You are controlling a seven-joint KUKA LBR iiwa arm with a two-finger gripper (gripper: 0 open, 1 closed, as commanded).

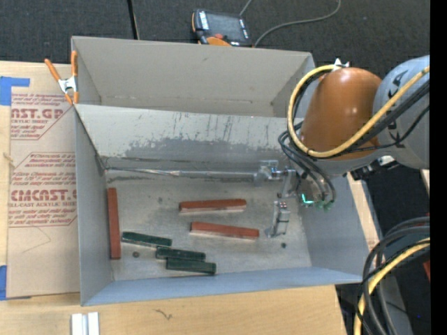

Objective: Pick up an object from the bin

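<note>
Approach step: claw point(281, 223) is low at the right of the bin point(181, 82), just beside the right end of the lower red-brown bar point(225, 230), w/ nothing seen in it; can't tell if it's apart or together. Next it prob. needs to straddle that bar end, then clamp & lift.

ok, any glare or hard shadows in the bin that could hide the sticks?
Camera view: streaky pale sheen on the back wall of the bin, none on the floor; red-brown sticks and dark green sticks evenly lit, thin shadows only; gripper just right of the lower red-brown stick throws no strong shadow on it; orange wrist cover blocks part of the right wall.
</note>
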